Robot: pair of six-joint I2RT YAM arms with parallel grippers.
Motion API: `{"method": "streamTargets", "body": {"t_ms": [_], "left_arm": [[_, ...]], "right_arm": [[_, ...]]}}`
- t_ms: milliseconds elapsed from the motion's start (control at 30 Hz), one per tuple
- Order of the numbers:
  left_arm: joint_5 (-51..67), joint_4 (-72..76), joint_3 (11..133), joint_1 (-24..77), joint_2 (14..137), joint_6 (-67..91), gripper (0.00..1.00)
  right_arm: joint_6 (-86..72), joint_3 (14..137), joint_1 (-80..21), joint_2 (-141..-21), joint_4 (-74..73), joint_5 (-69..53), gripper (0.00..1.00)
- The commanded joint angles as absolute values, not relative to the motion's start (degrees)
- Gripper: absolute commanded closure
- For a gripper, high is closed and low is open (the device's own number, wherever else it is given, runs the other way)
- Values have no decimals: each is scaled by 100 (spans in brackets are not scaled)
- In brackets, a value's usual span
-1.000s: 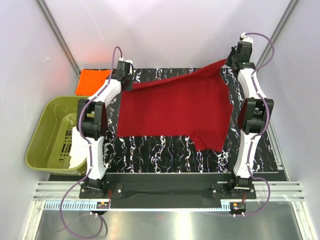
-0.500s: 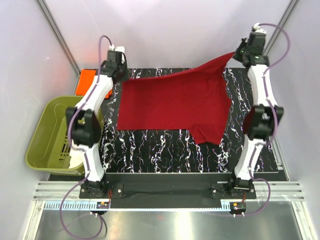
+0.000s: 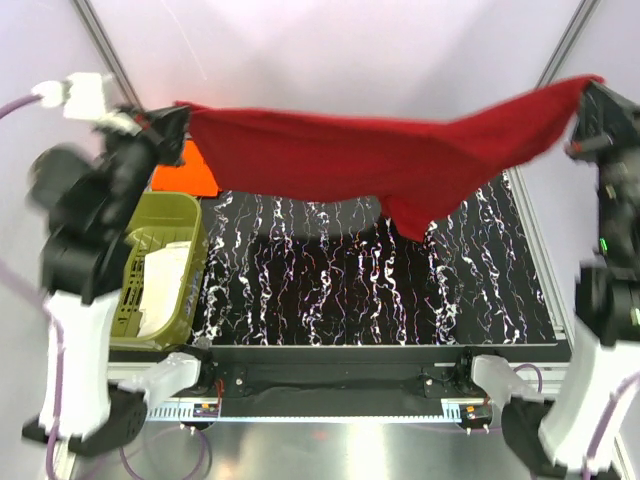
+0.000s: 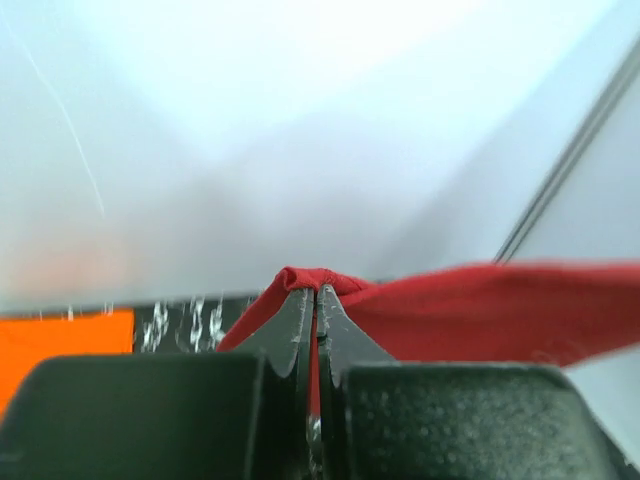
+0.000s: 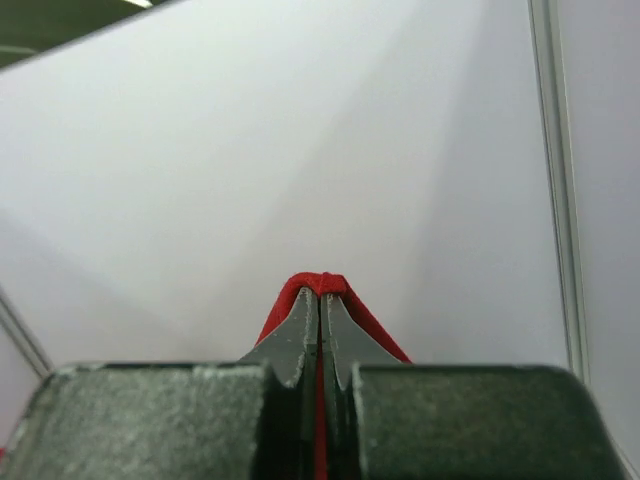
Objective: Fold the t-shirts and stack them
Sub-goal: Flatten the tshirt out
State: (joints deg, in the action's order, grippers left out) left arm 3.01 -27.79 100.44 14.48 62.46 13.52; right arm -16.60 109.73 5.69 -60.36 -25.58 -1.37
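Observation:
The dark crimson red t-shirt hangs stretched in the air high above the black marbled table, one sleeve dangling at the middle right. My left gripper is shut on its left corner; the cloth shows pinched in the left wrist view by that gripper. My right gripper is shut on its right corner; a red fold sticks out above that gripper. The bright orange t-shirt lies at the far left of the table, partly hidden by the left arm, and shows in the left wrist view.
An olive-green plastic tub with white contents stands off the table's left edge. White enclosure walls and metal posts close in at the back and sides. Both arm bases sit at the near edge.
Both arms have risen steeply toward the camera, lifting the red t-shirt off the table until it hangs stretched between them. The orange t-shirt has not moved.

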Motion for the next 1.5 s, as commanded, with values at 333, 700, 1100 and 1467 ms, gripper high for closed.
{"method": "streamTargets", "body": {"t_ms": [333,700,1100,1467], "left_arm": [[861,-3357,9616,1424,3868,1494,100],[624,-2542,9202,1433,4446,1327,100],[817,-2627,9967,1424,4448,1248,100],[932,-3322,10529,1433,3350,1388,100]], "right_arm": [[-1960,11882,598,-4544,-3840,-589,100],[-1890,11127,598,-4807,-2752,-413,100],[-1925,12479,598,-5186,-3154,-606,100],[-2206,13772,589,-4570,-4130,-659,100]]}}
